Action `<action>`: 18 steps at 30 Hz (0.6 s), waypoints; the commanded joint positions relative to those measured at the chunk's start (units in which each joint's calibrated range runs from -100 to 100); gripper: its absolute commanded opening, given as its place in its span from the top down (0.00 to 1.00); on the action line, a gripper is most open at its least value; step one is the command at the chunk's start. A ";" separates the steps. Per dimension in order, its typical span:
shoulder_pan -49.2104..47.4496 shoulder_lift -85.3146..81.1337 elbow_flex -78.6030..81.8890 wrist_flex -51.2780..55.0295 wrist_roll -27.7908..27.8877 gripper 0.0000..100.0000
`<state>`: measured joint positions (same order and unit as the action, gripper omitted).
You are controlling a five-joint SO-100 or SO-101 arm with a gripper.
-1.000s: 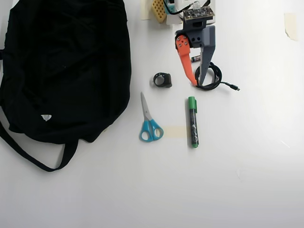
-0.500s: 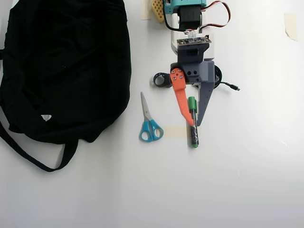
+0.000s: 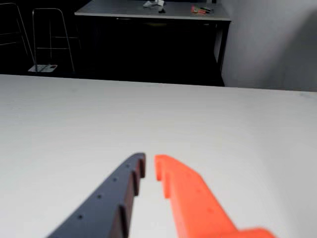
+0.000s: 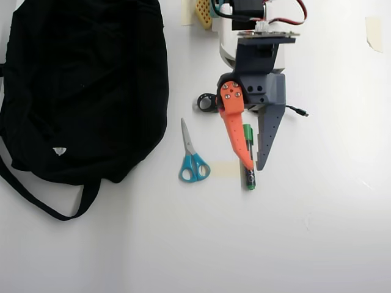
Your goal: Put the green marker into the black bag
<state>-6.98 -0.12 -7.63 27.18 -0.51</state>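
In the overhead view the green marker [image 4: 249, 179] lies lengthwise on the white table, its green cap [image 4: 247, 132] showing between my fingers. My gripper [image 4: 254, 166] hangs over it with the orange finger [image 4: 235, 137] on the left and the grey finger [image 4: 269, 134] on the right, shut. The black bag [image 4: 85, 85] fills the upper left, well away from the gripper. In the wrist view the gripper [image 3: 149, 162] shows a narrow gap at its tips over bare table, and the marker is out of view there.
Blue-handled scissors [image 4: 194, 162] lie left of the marker. A small black ring-shaped part [image 4: 206, 102] sits by the orange finger's base. A black cable end [image 4: 297, 111] pokes out right of the gripper. The bag strap [image 4: 36, 198] loops toward the front left.
The arm has reached further forward over the marker, and the shut fingers are now high above its barrel. The marker itself has not shifted.
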 commanded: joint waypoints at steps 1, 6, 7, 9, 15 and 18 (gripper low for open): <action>-0.05 -0.46 -2.53 1.16 -0.01 0.97; 0.17 -0.46 -1.90 1.16 0.25 0.97; 0.10 -0.54 -1.90 1.16 0.30 0.97; 0.10 -0.54 -1.90 1.16 0.30 0.97; 0.17 -1.12 -1.90 0.90 0.36 0.97; 0.17 -1.45 -1.90 0.64 0.04 0.97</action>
<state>-6.91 -0.04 -7.86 28.21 -0.51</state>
